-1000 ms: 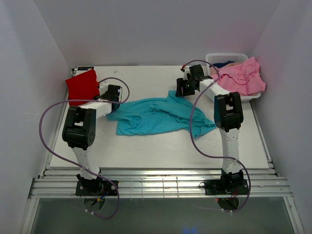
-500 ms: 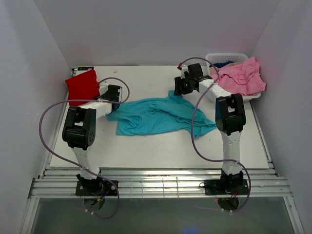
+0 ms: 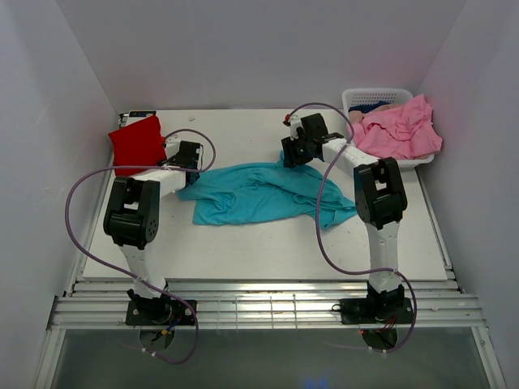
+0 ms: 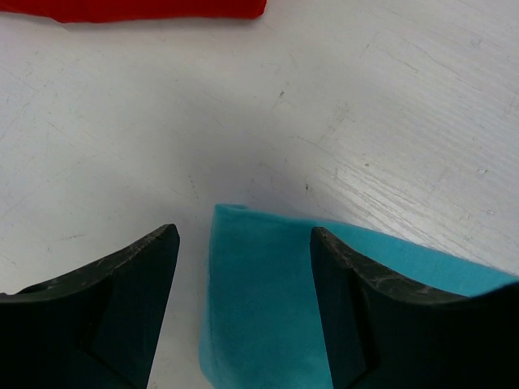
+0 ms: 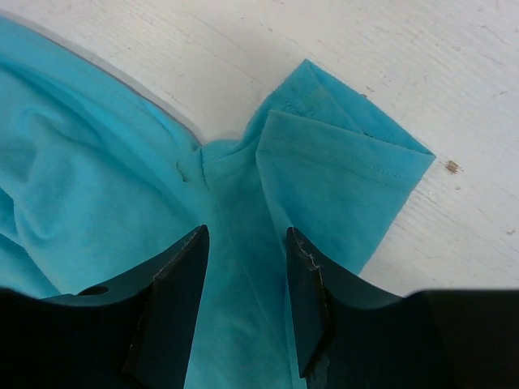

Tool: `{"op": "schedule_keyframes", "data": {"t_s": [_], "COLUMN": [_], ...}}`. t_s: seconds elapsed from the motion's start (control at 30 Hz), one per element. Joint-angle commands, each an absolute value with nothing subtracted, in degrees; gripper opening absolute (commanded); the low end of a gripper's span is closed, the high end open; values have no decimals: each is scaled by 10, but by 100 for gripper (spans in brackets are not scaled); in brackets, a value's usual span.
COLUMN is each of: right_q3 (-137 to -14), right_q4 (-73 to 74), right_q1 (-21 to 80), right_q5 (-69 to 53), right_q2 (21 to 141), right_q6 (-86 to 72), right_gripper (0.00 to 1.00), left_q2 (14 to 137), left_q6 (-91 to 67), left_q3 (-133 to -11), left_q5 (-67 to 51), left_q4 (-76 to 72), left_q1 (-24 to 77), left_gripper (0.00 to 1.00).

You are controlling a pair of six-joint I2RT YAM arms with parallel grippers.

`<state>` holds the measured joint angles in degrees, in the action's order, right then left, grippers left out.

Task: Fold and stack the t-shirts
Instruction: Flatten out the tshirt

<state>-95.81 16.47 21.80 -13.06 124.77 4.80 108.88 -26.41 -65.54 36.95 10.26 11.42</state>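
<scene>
A teal t-shirt lies crumpled and spread across the middle of the table. A folded red t-shirt lies at the back left, and its edge shows in the left wrist view. Pink t-shirts are heaped on the basket. My left gripper is open at the teal shirt's left corner. That corner lies between the open jaws. My right gripper is closing over the shirt's back edge, its jaws either side of a fold beside the sleeve.
A white slotted basket stands at the back right, with something dark blue inside under the pink heap. White walls close in the table at the back and both sides. Purple cables loop off both arms.
My right gripper has moved left, away from the basket, to the teal shirt's back edge. The left arm and the shirts have not moved.
</scene>
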Motion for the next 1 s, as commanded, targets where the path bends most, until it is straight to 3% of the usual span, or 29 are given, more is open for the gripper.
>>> {"op": "schedule_keyframes", "data": {"t_s": [0.0, 0.3, 0.97], "right_q3": [-974, -1034, -1006], "right_q4": [149, 182, 206], "right_q1": [214, 214, 214], "right_q5": [-111, -106, -91], "right_q2": [1246, 1278, 1287], "right_q6": [66, 82, 89], "right_gripper": [49, 49, 41], "left_q2": [1064, 1067, 1062], "left_q6": [-270, -269, -270], "left_q3": [-651, -653, -651], "left_q5": [366, 362, 362], "left_q4": [94, 94, 95], "left_q1": [114, 114, 114], "left_gripper": [77, 77, 77]}}
